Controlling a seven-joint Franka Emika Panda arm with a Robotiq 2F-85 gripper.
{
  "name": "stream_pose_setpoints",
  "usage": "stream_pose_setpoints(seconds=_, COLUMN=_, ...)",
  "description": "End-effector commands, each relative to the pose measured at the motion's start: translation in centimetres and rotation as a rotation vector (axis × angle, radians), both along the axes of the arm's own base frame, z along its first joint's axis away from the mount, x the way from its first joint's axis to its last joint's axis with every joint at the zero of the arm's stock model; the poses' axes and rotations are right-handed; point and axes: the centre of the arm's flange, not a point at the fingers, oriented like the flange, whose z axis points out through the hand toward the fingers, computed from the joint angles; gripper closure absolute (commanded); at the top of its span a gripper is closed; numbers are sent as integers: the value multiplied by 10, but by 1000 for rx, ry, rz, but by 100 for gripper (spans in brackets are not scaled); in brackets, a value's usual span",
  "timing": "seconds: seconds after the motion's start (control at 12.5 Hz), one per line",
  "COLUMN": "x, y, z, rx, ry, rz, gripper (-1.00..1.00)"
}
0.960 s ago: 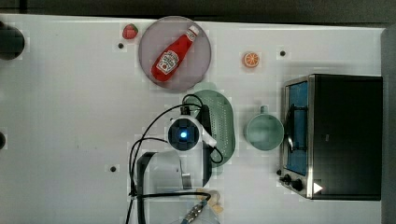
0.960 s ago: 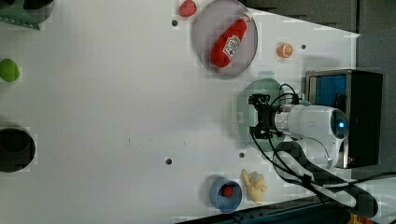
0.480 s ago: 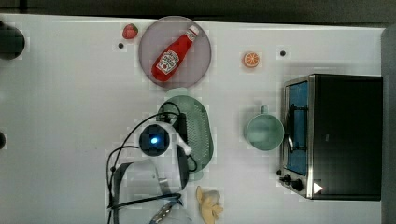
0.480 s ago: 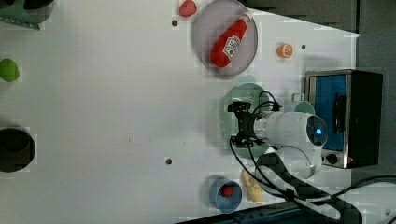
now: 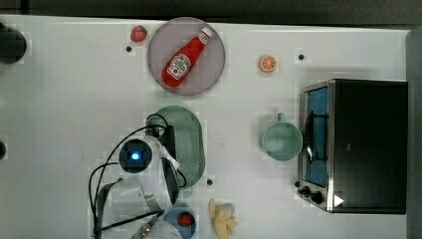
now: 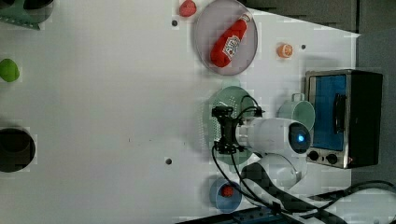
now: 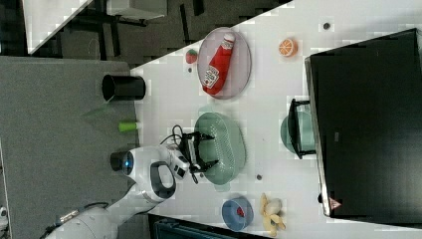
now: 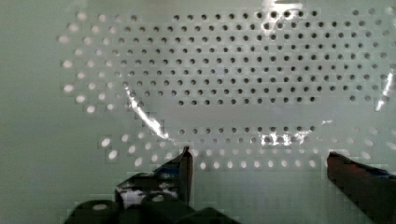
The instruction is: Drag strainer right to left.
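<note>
A white table (image 5: 69, 99) with small dark holes fills the top view under even light, while the right view shows grey floor (image 7: 54, 129) beside it and what may be a second white surface (image 7: 50, 17) beyond.

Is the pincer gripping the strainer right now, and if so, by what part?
No grip: the pincer is spread wide inside the strainer, fingertips over its perforated bottom, closed on nothing.
</note>
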Motion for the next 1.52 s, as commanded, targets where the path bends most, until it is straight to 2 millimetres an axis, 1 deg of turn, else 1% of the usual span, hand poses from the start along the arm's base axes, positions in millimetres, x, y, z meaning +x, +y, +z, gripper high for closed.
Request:
stream_pose_setpoints(seconds=0.08, x=5, y=23, z=8, rx=-7, ry=1, rz=-26, gripper=-100)
stream_pose_setpoints(seconds=0.32, x=14, y=46, z=8, rx=-8, ry=12, rz=-37, gripper=-100)
stream_pose_setpoints(seconds=0.64, x=22, y=88, z=10, rx=-5, ry=14, rz=-56, gripper=-100)
stream_pose_setpoints(seconds=1.12, x=26, y=154, z=5, rx=41, ry=21, rz=-128, gripper=-100)
stream_pose_setpoints(seconds=1.52, x=26, y=197, z=4, rx=73, ry=44, rz=-134, gripper=-100)
